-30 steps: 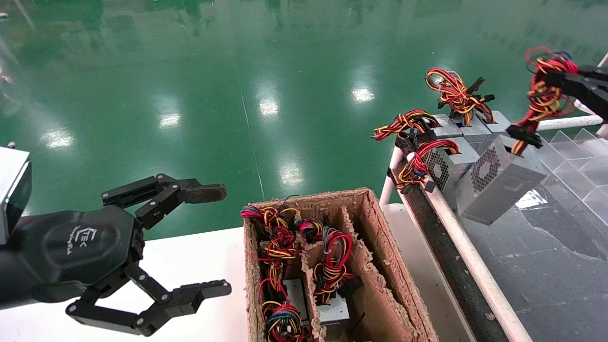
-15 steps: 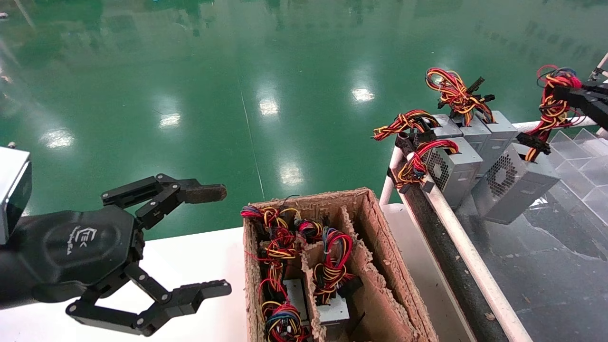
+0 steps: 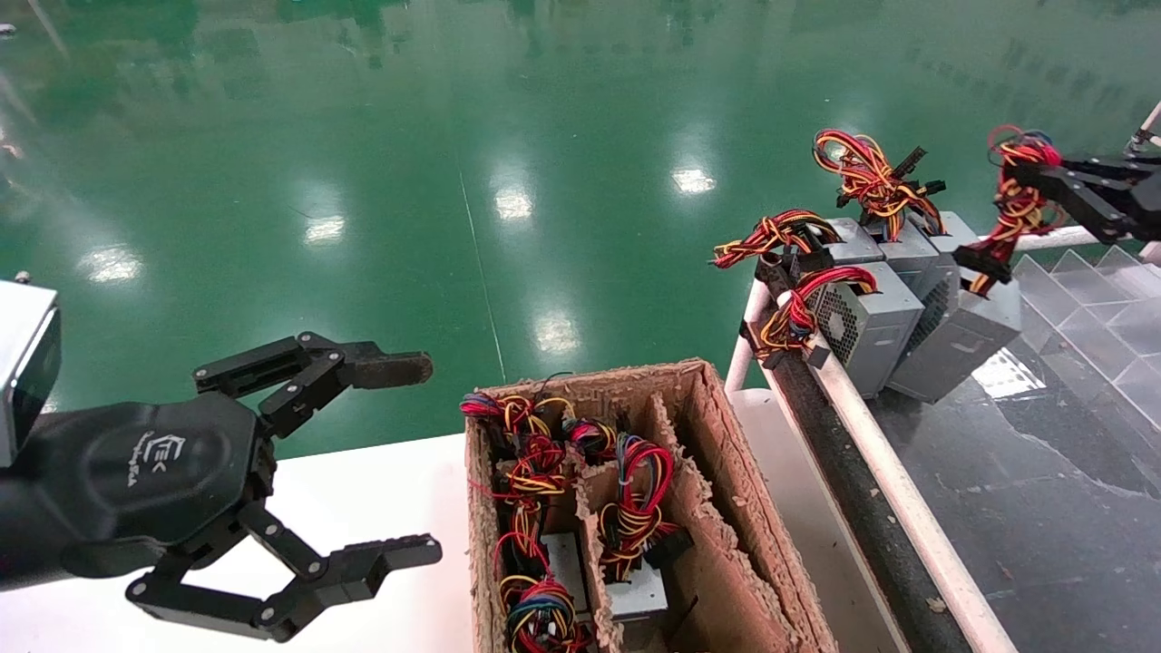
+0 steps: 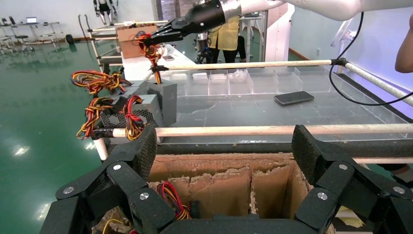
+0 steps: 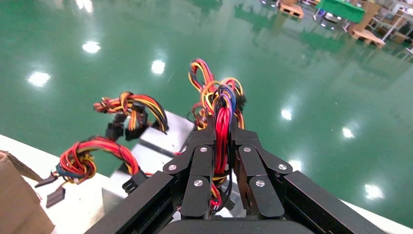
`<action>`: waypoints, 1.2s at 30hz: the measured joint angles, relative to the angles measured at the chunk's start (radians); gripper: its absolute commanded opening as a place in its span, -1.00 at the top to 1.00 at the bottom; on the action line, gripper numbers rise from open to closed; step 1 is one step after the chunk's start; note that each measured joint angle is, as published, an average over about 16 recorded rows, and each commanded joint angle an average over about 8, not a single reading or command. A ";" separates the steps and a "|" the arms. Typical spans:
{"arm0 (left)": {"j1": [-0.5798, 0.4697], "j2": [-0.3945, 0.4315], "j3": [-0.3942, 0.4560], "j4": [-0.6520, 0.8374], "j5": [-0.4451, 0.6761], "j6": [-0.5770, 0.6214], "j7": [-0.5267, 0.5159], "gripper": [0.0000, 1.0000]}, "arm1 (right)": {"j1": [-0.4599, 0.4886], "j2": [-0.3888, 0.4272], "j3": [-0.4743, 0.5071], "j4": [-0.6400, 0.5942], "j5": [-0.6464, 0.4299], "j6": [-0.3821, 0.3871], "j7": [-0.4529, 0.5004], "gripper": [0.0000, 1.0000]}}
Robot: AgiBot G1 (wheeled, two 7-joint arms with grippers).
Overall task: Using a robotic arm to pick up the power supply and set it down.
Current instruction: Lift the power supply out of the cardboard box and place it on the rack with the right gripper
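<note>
My right gripper (image 3: 1025, 168) is at the far right, above the dark bench, shut on the red-yellow wire bundle (image 3: 1011, 204) of the power supply (image 3: 966, 336). The grey box hangs tilted from its wires, leaning against the row of other supplies (image 3: 871, 326). In the right wrist view the right gripper (image 5: 222, 134) pinches the red wires (image 5: 221, 122), and the box below is mostly hidden. My left gripper (image 3: 422, 458) hovers open and empty over the white table, left of the cardboard box (image 3: 717, 508). The left gripper (image 4: 225, 146) faces that box (image 4: 219, 180).
The divided cardboard box holds more supplies with wire bundles (image 3: 635, 508). A white rail (image 3: 889, 472) edges the dark bench. Clear plastic trays (image 3: 1097, 299) sit at the far right. A phone (image 4: 293, 97) lies on the bench. Green floor lies beyond.
The hanging power supply has swung in toward the row of supplies and turned its vent face away. My right gripper shifted slightly left. The left arm has not moved.
</note>
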 measured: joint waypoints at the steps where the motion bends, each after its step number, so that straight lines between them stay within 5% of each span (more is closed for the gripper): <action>1: 0.000 0.000 0.000 0.000 0.000 0.000 0.000 -1.00 | 0.007 -0.008 -0.003 -0.007 -0.004 0.002 -0.003 1.00; 8: 0.000 0.000 0.000 0.000 0.000 0.000 0.000 -1.00 | 0.051 -0.064 -0.023 -0.050 -0.034 0.016 -0.017 0.89; 16: 0.000 0.000 0.000 0.000 0.000 0.000 0.000 -1.00 | 0.077 -0.108 -0.040 -0.081 -0.057 0.030 -0.031 -1.00; 36: 0.000 0.000 0.000 0.000 0.000 0.000 0.000 -1.00 | 0.072 -0.125 -0.040 -0.078 -0.059 0.054 -0.019 -1.00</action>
